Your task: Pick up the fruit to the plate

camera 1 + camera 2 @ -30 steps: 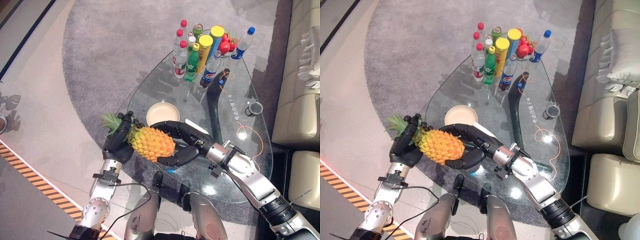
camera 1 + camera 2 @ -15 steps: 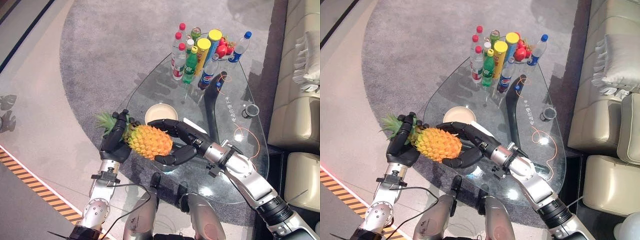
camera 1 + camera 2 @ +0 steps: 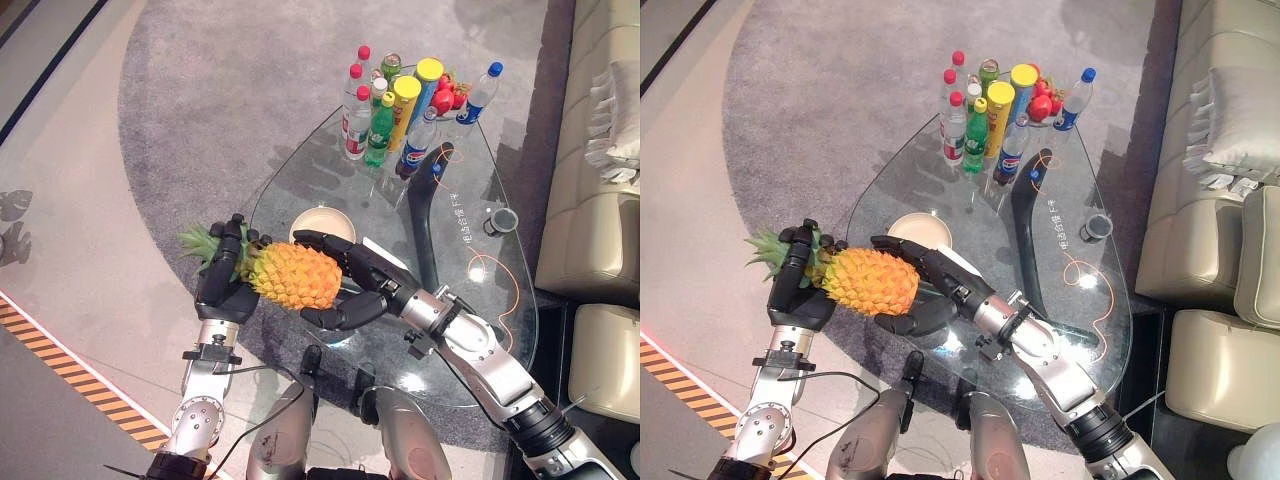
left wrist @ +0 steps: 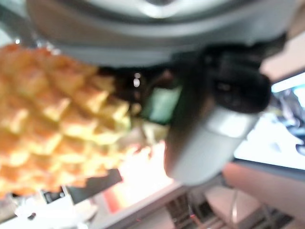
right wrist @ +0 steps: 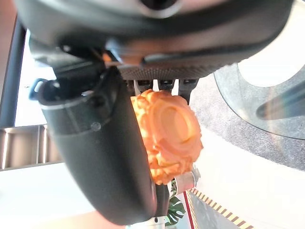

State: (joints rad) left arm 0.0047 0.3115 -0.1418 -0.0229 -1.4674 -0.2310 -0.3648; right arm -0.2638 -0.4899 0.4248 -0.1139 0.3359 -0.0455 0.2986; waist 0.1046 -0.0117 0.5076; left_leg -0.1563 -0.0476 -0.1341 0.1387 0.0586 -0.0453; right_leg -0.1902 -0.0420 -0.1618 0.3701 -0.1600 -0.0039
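Pineapple (image 3: 290,275) held up in the air between both hands, lying sideways just off the near-left edge of the glass worktop (image 3: 480,330) – not resting on anything. Left hand (image 3: 222,285) wrapped around the leafy crown end, fingers curled over where the green leaves meet the body. Right hand (image 3: 352,290) cupping the blunt base end, fingers over the top and thumb curled underneath, so clamped on the fruit from the other side. Same story in the right wrist view, with the orange base (image 5: 167,133) sitting clear of the dark palm.

Cream plate (image 3: 322,224) on the worktop just beyond the pineapple, near the right hand's fingers, with nothing on it. Further back, a bunch of bottles (image 3: 370,105) standing together with a tall yellow-lidded can (image 3: 405,100) and some red fruit (image 3: 452,92) at the far end. Small dark cup (image 3: 505,218) off to the right edge – well apart from everything else. Beige sofa (image 3: 590,200) along the right side.
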